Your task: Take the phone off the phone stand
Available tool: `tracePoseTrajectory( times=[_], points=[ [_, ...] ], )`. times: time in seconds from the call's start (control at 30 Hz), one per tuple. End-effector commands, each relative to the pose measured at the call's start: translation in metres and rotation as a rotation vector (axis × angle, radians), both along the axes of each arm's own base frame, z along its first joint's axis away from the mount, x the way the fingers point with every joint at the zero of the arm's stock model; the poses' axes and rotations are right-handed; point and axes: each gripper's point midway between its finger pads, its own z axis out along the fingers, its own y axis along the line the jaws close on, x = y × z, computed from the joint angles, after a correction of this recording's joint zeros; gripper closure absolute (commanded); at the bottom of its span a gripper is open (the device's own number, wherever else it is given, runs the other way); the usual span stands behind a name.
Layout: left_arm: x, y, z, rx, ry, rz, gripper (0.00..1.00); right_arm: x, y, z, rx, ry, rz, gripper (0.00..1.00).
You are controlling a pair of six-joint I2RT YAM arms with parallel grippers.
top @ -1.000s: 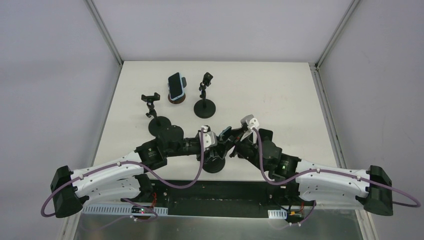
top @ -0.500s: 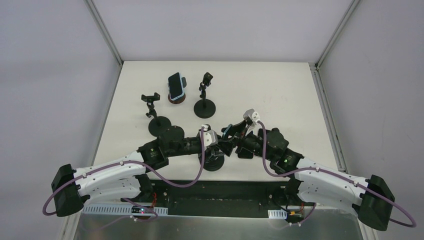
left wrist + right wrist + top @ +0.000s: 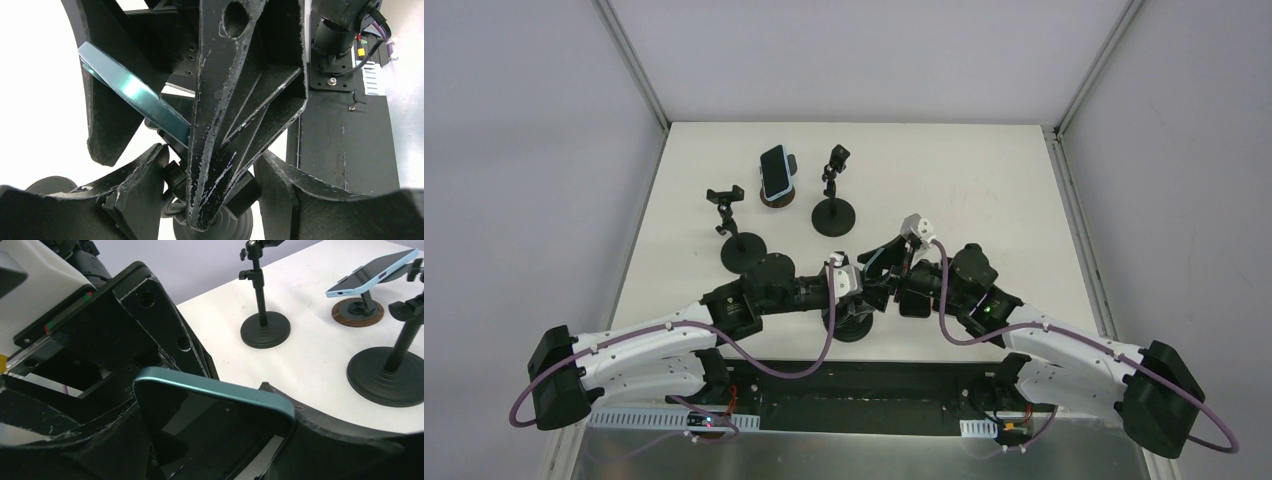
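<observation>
The phone (image 3: 876, 262), dark-screened with a teal rim, is held up above the table between both arms. My right gripper (image 3: 882, 272) is shut on it. In the right wrist view the phone (image 3: 215, 425) fills the span between the fingers of that gripper (image 3: 200, 410). My left gripper (image 3: 861, 292) is shut on the clamp head of the black phone stand (image 3: 849, 328). The left wrist view shows its fingers (image 3: 145, 170) either side of the clamp, the round base (image 3: 210, 232) below. The phone (image 3: 135, 97) slants up left there; whether it still sits in the clamp is hidden behind a right finger.
At the back stands a light blue phone (image 3: 775, 172) on a brown-based stand (image 3: 357, 312). Two bare black stands are near it: one right of it (image 3: 834, 215), one left and nearer (image 3: 742, 250). The table's front edge lies just behind the arms' bases.
The right arm has turned its gripper but hardly moved it, still gripping the phone. The left arm has shifted a little right.
</observation>
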Motion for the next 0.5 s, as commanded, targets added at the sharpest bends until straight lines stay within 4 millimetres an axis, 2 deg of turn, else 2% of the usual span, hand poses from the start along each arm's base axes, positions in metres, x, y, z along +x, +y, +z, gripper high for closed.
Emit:
tracePoseTrajectory(
  times=[0.0, 0.3, 0.47],
  points=[
    [-0.110, 0.001, -0.010, 0.024, 0.154, -0.478, 1.00, 0.074, -0.036, -0.039, -0.199, -0.101, -0.264, 1.00],
    [-0.118, 0.009, -0.009, 0.009, 0.154, -0.508, 1.00, 0.094, -0.052, -0.055, -0.277, -0.116, -0.309, 1.00],
    [-0.116, 0.011, -0.010, 0.005, 0.147, -0.489, 1.00, 0.095, -0.058, -0.060, -0.314, -0.122, -0.318, 1.00]
  ],
)
